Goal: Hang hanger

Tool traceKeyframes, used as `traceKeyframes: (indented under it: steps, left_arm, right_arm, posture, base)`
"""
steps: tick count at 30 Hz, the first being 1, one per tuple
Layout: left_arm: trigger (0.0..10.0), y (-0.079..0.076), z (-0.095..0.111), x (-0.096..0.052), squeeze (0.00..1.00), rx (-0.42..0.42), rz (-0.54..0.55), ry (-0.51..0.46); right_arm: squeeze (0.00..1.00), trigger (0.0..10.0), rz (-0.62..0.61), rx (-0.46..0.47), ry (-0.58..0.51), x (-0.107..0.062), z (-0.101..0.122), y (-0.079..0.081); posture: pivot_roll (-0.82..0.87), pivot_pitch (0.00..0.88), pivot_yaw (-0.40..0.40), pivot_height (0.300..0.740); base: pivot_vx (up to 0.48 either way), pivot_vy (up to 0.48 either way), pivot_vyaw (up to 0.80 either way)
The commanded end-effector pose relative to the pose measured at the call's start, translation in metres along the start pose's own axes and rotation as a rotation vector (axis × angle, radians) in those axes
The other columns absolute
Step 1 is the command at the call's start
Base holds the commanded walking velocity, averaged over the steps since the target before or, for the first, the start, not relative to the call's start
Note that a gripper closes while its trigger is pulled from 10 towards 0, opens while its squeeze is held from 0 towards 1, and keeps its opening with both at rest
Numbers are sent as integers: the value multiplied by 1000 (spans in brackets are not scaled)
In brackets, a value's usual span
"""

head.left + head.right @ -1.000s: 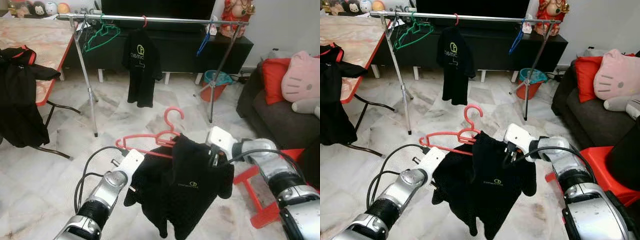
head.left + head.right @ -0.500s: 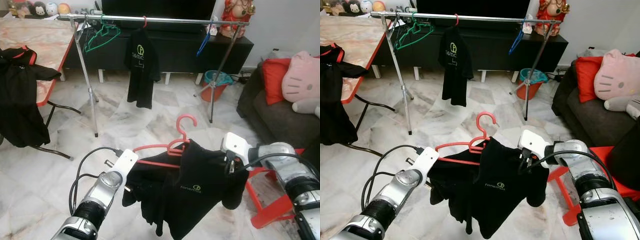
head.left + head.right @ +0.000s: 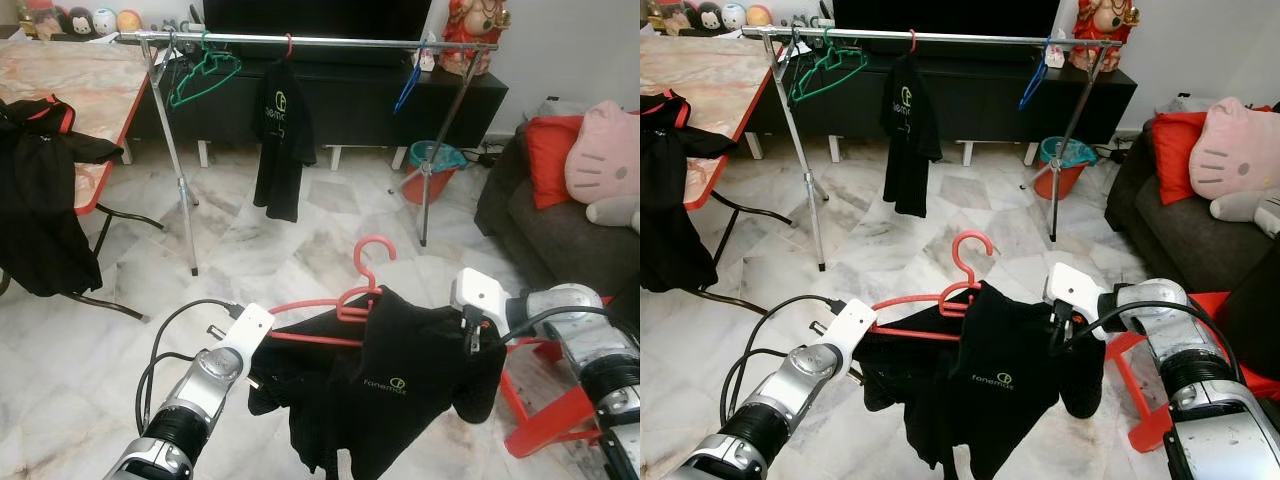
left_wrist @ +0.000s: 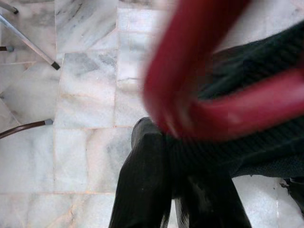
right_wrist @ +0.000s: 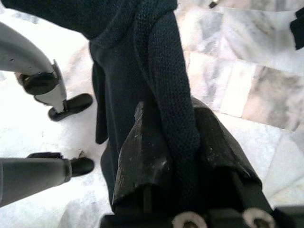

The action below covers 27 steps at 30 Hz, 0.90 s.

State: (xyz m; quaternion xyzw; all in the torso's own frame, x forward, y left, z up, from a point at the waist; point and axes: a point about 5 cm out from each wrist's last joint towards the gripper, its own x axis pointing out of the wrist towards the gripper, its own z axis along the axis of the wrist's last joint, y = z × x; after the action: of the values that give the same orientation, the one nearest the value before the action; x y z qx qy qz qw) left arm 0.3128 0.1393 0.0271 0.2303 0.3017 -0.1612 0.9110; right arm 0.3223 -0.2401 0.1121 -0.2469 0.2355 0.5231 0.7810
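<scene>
Red plastic forms the hanger (image 3: 345, 300) held up between the two arms above the marble floor (image 3: 250, 240), its hook pointing upward and a black shirt (image 3: 395, 385) with a small yellow logo draped over it; the left claw (image 4: 175, 190) sits at the hanger's left end, its black fingers (image 4: 142, 185) closed around the dark cloth under the red bar, seen close in the left wrist view; the right claw (image 5: 183, 161) is clamped on a fold of the black shirt at the hanger's right shoulder, the knit fabric running between its two fingers (image 5: 140, 161) in the right wrist view; beyond, well apart from the held hanger, a metal clothes rail (image 3: 320, 40) stands on tripod legs, carrying a green hanger (image 3: 205, 72) at its left, another black shirt (image 3: 281, 140) on a red hook near the middle, and a blue hanger (image 3: 407, 88) toward the right; a teal-lined orange bucket (image 3: 428, 168) stands on the floor beside the rail's right leg, its contents too hard to make out; at the left a marble-patterned tabletop (image 3: 70, 85) with a red edge carries a dark garment (image 3: 40, 200) hanging over its side; at the right a dark sofa (image 3: 540, 230) holds a red cushion (image 3: 548, 160) and a pink plush toy (image 3: 603, 155).
</scene>
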Motion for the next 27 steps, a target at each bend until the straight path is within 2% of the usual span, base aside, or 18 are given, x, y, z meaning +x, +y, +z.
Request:
traceKeyframes:
  steps: [1,5,7,8,9,13,15,18,21,27]
  left_arm:
    - [10000,10,-14,-2,0,-17,32,58]
    - [10000,10,-15,-1,0,-26,36,60]
    - [10000,10,-15,-1,0,-33,40,62]
    - [10000,11,-16,-2,0,-33,44,62]
    - [10000,11,-16,-2,0,-34,45,62]
    - [10000,14,-15,-2,0,-36,53,60]
    - [10000,14,-15,-2,0,-37,54,58]
    - [10000,15,-14,-2,0,-38,53,56]
    - [10000,15,-14,-2,0,-35,42,55]
    - [10000,11,-15,-2,0,-21,12,56]
  right_arm:
    - [0,0,-47,-7,33,-21,-5,-6]
    - [0,0,-25,-12,56,-21,-7,-4]
    - [0,0,-17,-39,110,-22,-10,-3]
    - [0,0,-23,-72,207,-24,-17,-3]
    - [0,0,-23,-85,239,-25,-20,-2]
    - [0,0,-32,-96,257,-25,-21,-2]
    - [0,0,-56,-129,307,-25,-24,-3]
    - [0,0,-84,-148,313,-23,-23,-4]
    - [0,0,-172,-183,279,-18,-19,-8]
    - [0,0,-231,-192,251,-13,-17,-10]
  posture:
    - [-58,0,-85,732]
    - [-57,0,-84,732]
    - [-59,0,-83,732]
    - [-59,0,-83,732]
    - [-61,0,-82,732]
    - [-60,0,-82,732]
    - [-60,0,-81,732]
    - [-60,0,-81,732]
    - [-59,0,-81,732]
    - [-61,0,-80,732]
  base:
    - [0,0,0]
    - [0,0,0]
    - [0,0,0]
    - [0,0,0]
    - [0,0,0]
    - [0,0,0]
    - [0,0,0]
    - [0,0,0]
    - [0,0,0]
    - [0,0,0]
